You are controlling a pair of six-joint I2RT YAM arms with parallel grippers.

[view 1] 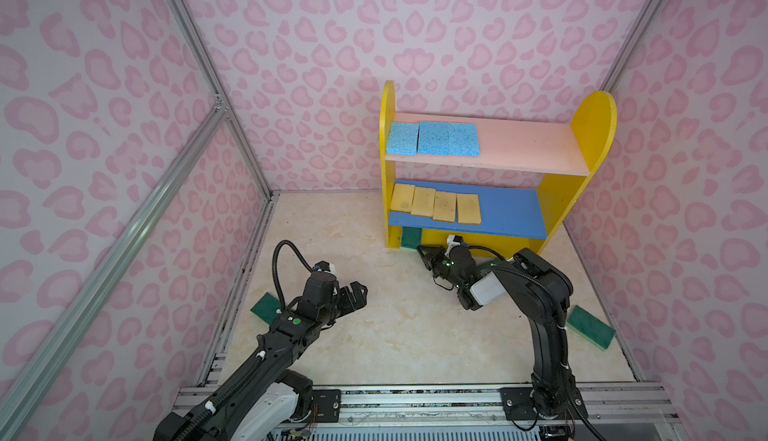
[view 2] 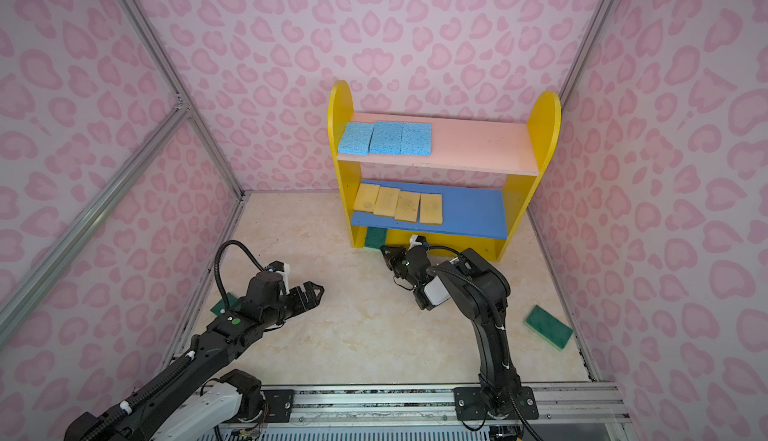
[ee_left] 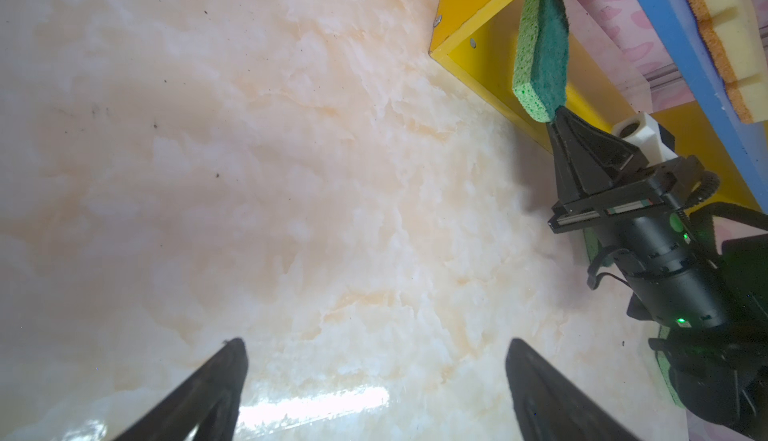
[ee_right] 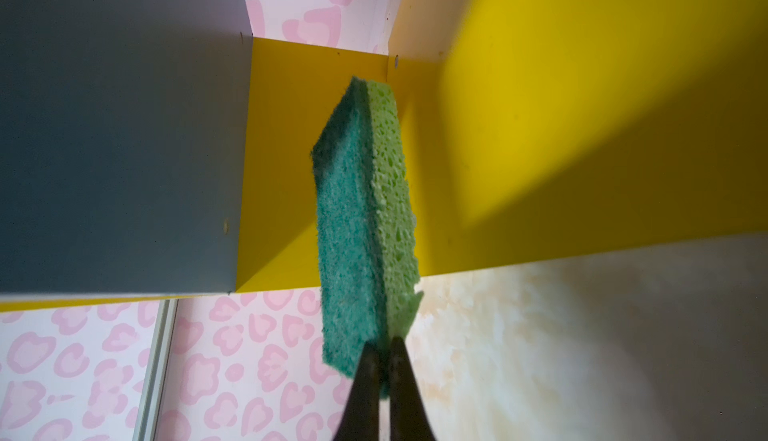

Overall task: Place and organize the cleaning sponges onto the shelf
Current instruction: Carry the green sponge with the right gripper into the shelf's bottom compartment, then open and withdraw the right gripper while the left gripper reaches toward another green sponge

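Sponge placement, green batch: right gripper (ee_right: pixel 384 347) is clamped on one end of green sponge (ee_right: pixel 361 218), held roughly flat inside the bottom bay of shelf (view 1: pixel 594 127) near its left end in both top views; contact w/ yellow base unclear. Blue sponges (view 1: pixel 432 138) sit on the pink board, yellow sponges (view 1: pixel 434 209) on the blue board. Left gripper (ee_left: pixel 374 343) is spread wide, empty, over tabletop (view 1: pixel 395 326). Next, prob.: lay it flat on the base, let go, then fetch right-wall sponge (view 1: pixel 590 332) and left-arm-side sponge (view 1: pixel 264 308).
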